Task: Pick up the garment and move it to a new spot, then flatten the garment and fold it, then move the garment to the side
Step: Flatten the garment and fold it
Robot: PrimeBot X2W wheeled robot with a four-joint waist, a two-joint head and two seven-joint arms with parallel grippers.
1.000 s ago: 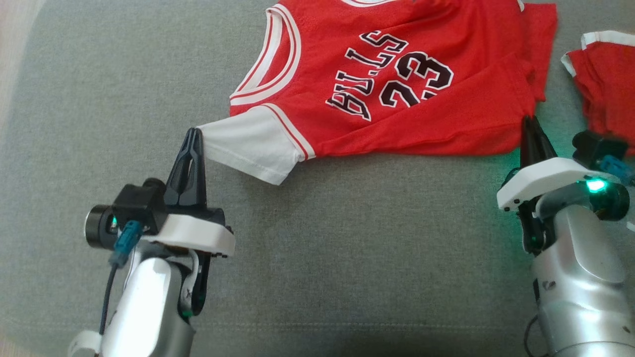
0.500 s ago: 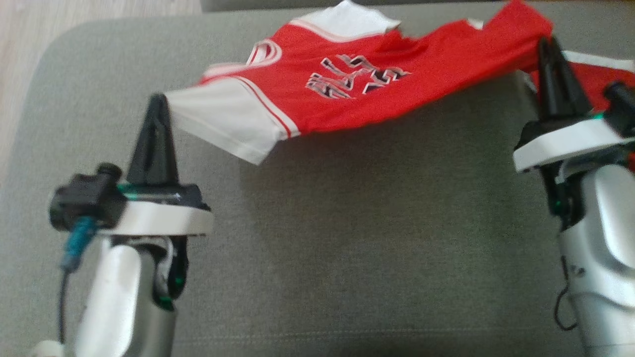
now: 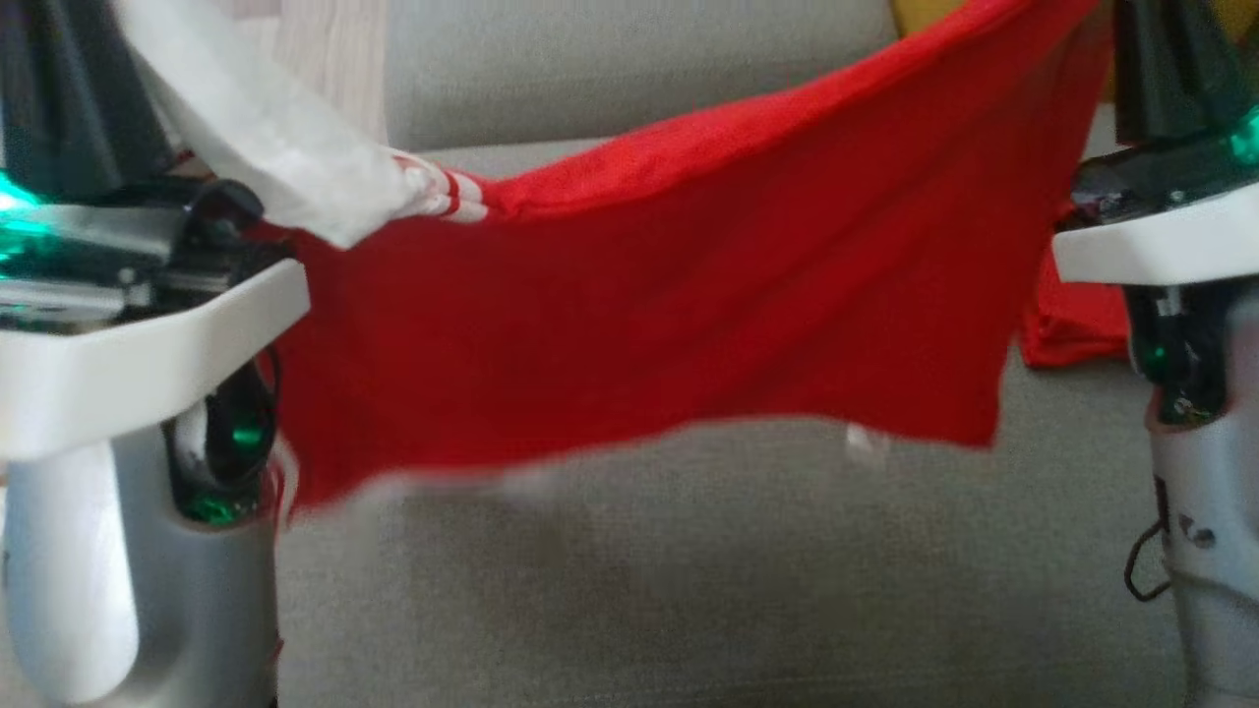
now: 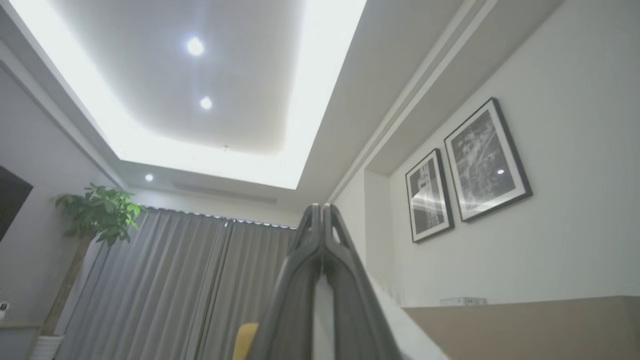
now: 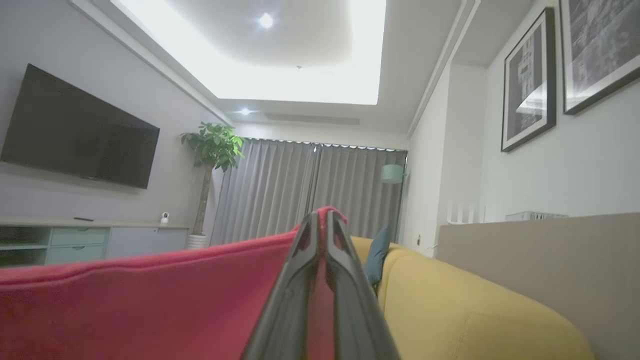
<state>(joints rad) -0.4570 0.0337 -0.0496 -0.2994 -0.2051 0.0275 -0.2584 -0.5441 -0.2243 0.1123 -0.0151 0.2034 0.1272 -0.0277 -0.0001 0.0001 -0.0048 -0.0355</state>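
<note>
The garment (image 3: 649,295), a red jersey with a white sleeve (image 3: 266,138), hangs stretched in the air between my two grippers above the grey cushion (image 3: 689,590). In the head view its plain red side faces me and its lower edge is blurred. My left gripper (image 4: 320,207) is shut on the white sleeve; a white strip shows between its fingers (image 3: 69,108). My right gripper (image 5: 320,215) is shut on the red hem corner, and red cloth (image 5: 150,305) spreads to its left. The right fingers (image 3: 1161,69) rise past the top edge of the head view.
A second red garment (image 3: 1072,324) lies on the cushion behind the right arm. A yellow sofa (image 5: 450,300) with a blue pillow (image 5: 377,260) stands beyond. Wooden floor (image 3: 325,59) shows at the upper left of the head view.
Both grippers have risen with the garment, lifting it off the cushion until it hangs between them. The head view has also shifted, so the arms appear larger and nearer.
</note>
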